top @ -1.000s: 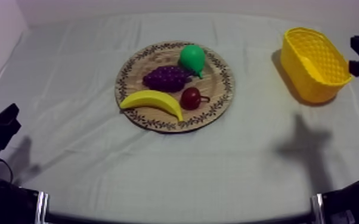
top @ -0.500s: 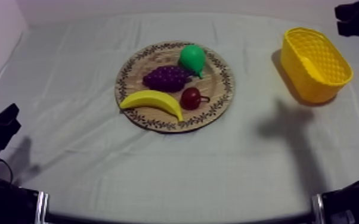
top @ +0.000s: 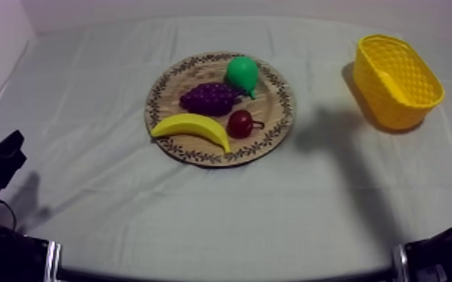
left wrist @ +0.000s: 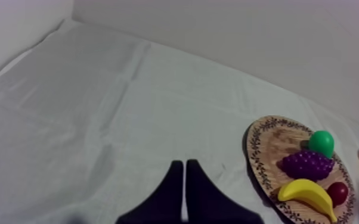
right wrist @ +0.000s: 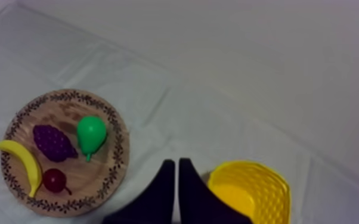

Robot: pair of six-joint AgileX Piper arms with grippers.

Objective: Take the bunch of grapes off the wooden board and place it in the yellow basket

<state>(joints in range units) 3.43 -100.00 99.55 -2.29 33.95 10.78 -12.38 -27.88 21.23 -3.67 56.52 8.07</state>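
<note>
The bunch of grapes [top: 210, 97] lies mid-way on the wooden board [top: 272, 112], its long axis running left to right, with the pear [top: 242, 73] just beside its right end. The right gripper [right wrist: 176, 162], fingers pressed together on nothing, hangs above the cloth between board and yellow basket [top: 385, 101], so the grapes lie to its left. It looks the nearer arm. The left gripper [left wrist: 184, 164], likewise closed and empty, sits well apart at the near left.

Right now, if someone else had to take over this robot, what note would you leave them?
Left gripper: shut on nothing, over bare cloth, apart from the board.
Right gripper: shut on nothing, above the cloth between board and yellow basket.
Bunch of grapes lies on the board among banana, pear and small red fruit.
Done: nothing.
Left: grasp grapes, carry to basket, release.
</note>
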